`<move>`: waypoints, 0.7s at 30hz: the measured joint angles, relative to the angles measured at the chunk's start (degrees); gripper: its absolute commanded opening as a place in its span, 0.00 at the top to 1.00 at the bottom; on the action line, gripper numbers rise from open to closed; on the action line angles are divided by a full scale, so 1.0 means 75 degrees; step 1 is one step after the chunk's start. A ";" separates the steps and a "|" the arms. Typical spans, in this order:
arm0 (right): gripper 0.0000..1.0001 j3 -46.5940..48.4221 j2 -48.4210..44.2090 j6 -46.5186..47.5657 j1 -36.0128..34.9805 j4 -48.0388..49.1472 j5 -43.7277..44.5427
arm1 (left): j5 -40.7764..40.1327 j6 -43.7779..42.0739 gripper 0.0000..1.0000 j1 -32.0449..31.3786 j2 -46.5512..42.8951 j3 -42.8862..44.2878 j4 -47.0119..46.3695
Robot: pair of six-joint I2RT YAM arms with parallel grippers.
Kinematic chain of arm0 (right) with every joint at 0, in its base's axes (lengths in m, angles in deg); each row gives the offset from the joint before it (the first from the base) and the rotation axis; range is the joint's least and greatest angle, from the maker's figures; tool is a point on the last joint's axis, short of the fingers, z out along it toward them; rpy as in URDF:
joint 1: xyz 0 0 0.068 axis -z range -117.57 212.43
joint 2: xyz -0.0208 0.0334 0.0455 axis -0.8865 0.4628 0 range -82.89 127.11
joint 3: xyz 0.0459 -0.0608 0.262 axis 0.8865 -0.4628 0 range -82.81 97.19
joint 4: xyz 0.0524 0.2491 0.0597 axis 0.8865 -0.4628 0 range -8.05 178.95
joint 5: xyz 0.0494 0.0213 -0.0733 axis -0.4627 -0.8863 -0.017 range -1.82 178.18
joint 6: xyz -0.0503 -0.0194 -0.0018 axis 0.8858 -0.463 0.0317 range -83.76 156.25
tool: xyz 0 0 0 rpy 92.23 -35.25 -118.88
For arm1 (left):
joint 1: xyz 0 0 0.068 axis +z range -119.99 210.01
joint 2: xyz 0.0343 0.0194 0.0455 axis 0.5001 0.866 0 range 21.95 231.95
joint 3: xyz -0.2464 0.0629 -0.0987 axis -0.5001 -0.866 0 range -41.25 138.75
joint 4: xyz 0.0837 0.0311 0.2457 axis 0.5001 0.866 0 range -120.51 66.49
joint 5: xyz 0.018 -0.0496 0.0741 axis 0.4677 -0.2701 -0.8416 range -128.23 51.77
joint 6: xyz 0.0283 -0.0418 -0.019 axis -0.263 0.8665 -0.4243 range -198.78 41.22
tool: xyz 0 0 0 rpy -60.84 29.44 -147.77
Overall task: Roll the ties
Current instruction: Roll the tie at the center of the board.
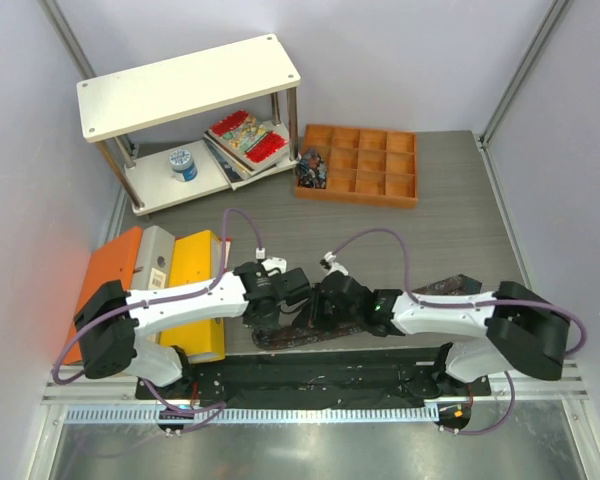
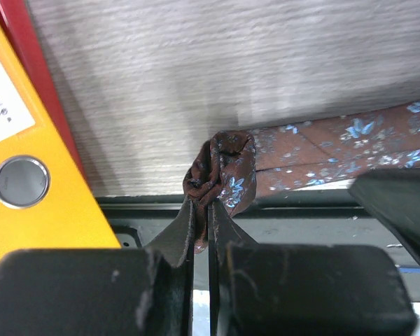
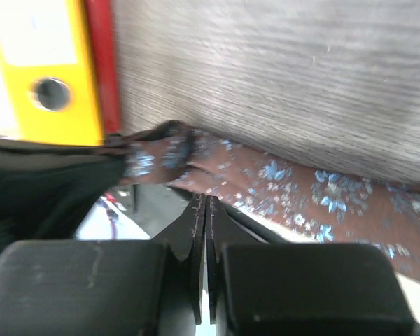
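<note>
tie: brown floral, lower middle of the top view, long axis left-right along the counter's near edge
left gripper: fingers pinching the rolled end
right gripper: fingers pressed together at the tie's edge, can't tell if they've caught fabric
heads-up: flat length runs rightward from the roll

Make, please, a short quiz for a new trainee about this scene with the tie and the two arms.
1. True or false: the left gripper is shut on the rolled end of the tie.
2. In the left wrist view, the binder beside that gripper is: A) yellow B) green C) blue
3. Fill in: in the top view, the orange tray stands to the ___ of the shelf.
Key: 1 true; 2 A; 3 right.
</note>
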 measured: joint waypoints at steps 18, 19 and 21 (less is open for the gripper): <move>0.90 -0.0460 -0.4348 0.0128 0.1265 -0.3497 0.1647 | -0.0219 -0.0015 0.86 -0.0417 0.3200 0.2046 0.0589; 0.90 -0.0460 -0.4465 0.0122 0.1265 -0.3654 0.1699 | -0.0219 -0.0009 0.83 -0.0466 0.3395 0.2206 0.0627; 0.90 -0.0460 -0.4680 0.0093 0.1271 -0.3905 0.1781 | -0.0216 0.0012 0.71 -0.0527 0.3669 0.2498 0.0737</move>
